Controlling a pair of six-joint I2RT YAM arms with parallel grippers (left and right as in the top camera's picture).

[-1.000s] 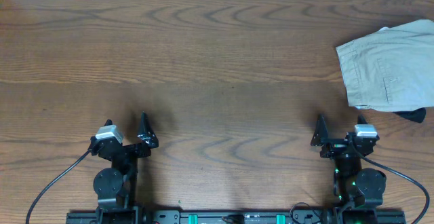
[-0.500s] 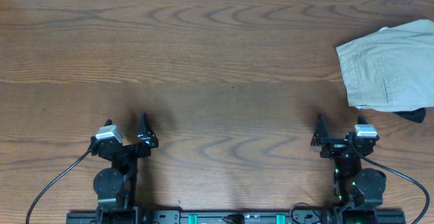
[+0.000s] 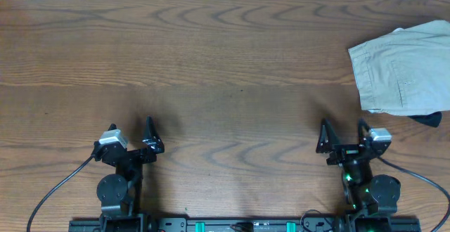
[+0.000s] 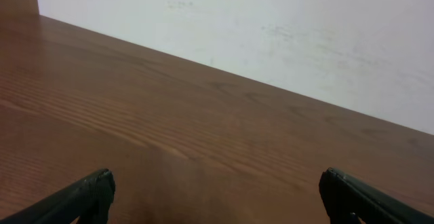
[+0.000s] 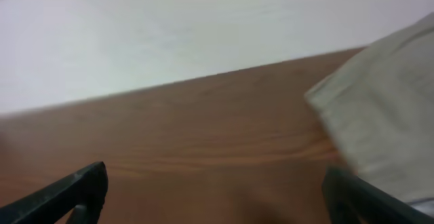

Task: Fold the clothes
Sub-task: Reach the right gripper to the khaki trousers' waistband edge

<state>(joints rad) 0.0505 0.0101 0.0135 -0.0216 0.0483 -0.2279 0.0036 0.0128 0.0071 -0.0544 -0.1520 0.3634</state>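
Left claw (image 4: 217, 187) and right claw (image 5: 213, 183) wide open, empty, at counter (image 3: 211, 63) front edge. Trousers (image 3: 404, 67) bundled at far right edge, apart from both. Folding apparently not yet begun.

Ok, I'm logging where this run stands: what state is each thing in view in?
trousers: loosely folded, lying at the right edge of the table, partly out of frame, untouched.
left gripper: jaws open, holding nothing.
right gripper: jaws open, holding nothing, apart from the trousers.
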